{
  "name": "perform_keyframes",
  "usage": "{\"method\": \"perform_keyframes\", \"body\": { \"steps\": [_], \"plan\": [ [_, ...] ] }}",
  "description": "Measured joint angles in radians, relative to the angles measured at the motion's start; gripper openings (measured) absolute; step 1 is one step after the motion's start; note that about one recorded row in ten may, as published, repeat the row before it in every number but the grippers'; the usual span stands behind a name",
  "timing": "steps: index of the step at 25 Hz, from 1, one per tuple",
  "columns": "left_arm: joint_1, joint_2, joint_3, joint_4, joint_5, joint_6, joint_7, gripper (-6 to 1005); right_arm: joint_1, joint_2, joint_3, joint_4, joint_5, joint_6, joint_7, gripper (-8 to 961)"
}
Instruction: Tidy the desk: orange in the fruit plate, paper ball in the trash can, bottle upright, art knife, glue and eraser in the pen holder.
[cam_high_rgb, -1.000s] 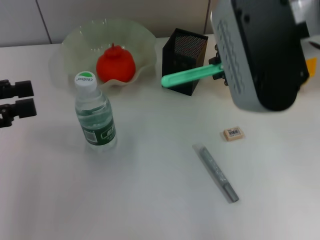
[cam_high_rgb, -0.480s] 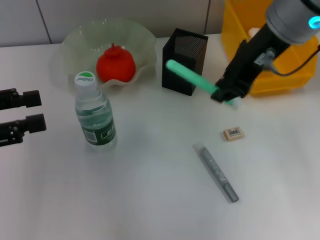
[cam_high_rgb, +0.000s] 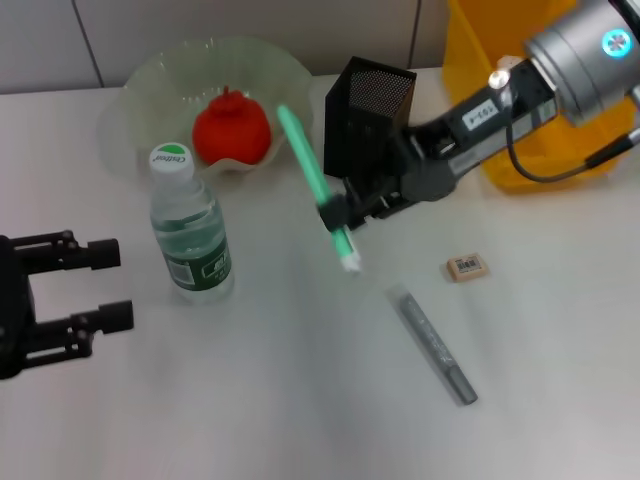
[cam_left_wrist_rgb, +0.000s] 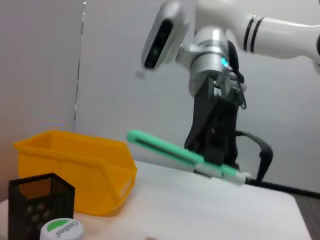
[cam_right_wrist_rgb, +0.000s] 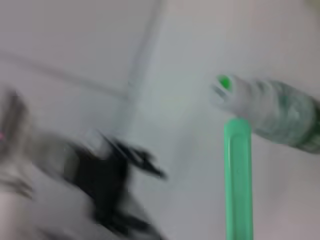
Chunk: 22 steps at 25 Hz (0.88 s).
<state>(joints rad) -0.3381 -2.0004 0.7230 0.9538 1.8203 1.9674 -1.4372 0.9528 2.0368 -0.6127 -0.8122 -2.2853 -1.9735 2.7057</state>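
The left hand (cam_high_rgb: 95, 285) hovers well above the near left of the table (cam_high_rgb: 280, 400), its two fingers spread wide with nothing between them. Just right of it the bottle (cam_high_rgb: 190, 225) stands upright, and behind it the orange (cam_high_rgb: 232, 130) sits in the fruit plate (cam_high_rgb: 150, 85). Right of these, the right hand (cam_high_rgb: 345, 208) is closed on the green art knife (cam_high_rgb: 315, 180) near its lower end, the handle slanting up and away to the left, beside the pen holder (cam_high_rgb: 372, 120). To finish well, I would tip the knife nearer to vertical and centre it over the holder's mouth before letting go. The glue (cam_high_rgb: 435, 345) and the eraser (cam_high_rgb: 467, 267) lie on the table nearer and to the right; the trash can (cam_high_rgb: 480, 60) stands at the far right.
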Motion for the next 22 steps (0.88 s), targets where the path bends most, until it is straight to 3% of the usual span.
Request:
{"method": "perform_keyframes", "body": {
  "steps": [4, 5, 6, 10, 11, 20, 22],
  "plan": [
    [0.035, -0.024, -0.004, 0.027, 0.000, -0.003, 0.080, 498, -0.071, -0.004, 0.077, 0.101, 0.095, 0.025, 0.005, 241],
    [0.035, -0.024, -0.004, 0.027, 0.000, -0.003, 0.080, 497, -0.128, 0.005, 0.087, 0.122, 0.162, 0.032, 0.005, 241],
    [0.054, -0.044, -0.036, 0.032, -0.003, -0.007, 0.140, 497, -0.128, 0.005, 0.087, 0.122, 0.162, 0.032, 0.005, 242],
    [0.061, -0.067, -0.101, 0.016, -0.017, -0.010, 0.223, 495, -0.234, 0.040, 0.078, 0.163, 0.315, 0.051, -0.032, 244],
    [0.061, -0.067, -0.101, 0.016, -0.017, -0.010, 0.223, 494, -0.234, 0.040, 0.078, 0.163, 0.315, 0.051, -0.032, 244],
    [0.063, -0.069, -0.120, -0.162, -0.197, -0.095, 0.419, 489, -0.324, 0.043, 0.104, 0.557, 0.502, 0.103, -0.271, 248],
    [0.058, -0.069, -0.120, -0.188, -0.206, -0.105, 0.444, 488, -0.329, 0.043, 0.106, 0.582, 0.513, 0.105, -0.290, 249]
  ]
}}
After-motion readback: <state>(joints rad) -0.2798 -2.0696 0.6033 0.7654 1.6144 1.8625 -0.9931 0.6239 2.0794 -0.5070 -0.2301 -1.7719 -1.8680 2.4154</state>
